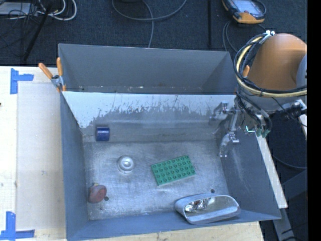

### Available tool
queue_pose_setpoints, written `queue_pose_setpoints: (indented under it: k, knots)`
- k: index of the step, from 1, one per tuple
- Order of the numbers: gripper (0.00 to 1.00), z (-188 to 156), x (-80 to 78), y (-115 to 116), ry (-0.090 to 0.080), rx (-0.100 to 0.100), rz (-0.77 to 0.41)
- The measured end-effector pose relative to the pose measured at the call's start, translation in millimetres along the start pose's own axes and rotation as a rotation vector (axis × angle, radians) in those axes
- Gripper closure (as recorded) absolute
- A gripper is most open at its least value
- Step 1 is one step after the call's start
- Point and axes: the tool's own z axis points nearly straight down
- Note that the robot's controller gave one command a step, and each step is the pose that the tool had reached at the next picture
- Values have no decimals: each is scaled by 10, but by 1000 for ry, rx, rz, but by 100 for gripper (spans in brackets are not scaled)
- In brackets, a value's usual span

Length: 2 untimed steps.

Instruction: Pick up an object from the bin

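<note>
**Gripper (pixel 226 143) by the bin's right wall**

The gripper hangs beside the right wall of the grey bin (pixel 150 69), over scuffed, scratched bare floor. I cannot tell whether it is open or closed. Nearest to it are a green studded plate (pixel 173 170) mid-floor and a silver car side mirror at the front wall. Beyond the bin, cables (pixel 62 6) lie on dark carpet (pixel 190 31).

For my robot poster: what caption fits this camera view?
Gripper over the bin, right of a green studded plate.
</note>
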Motion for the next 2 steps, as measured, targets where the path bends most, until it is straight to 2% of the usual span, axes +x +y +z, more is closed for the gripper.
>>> queue_pose_setpoints:
  k: [1, 2]
  knots:
    - [0, 1269, 406, 579, -7, 0, -178]
    - [100, 1246, 397, 572, -8, 2, -180]
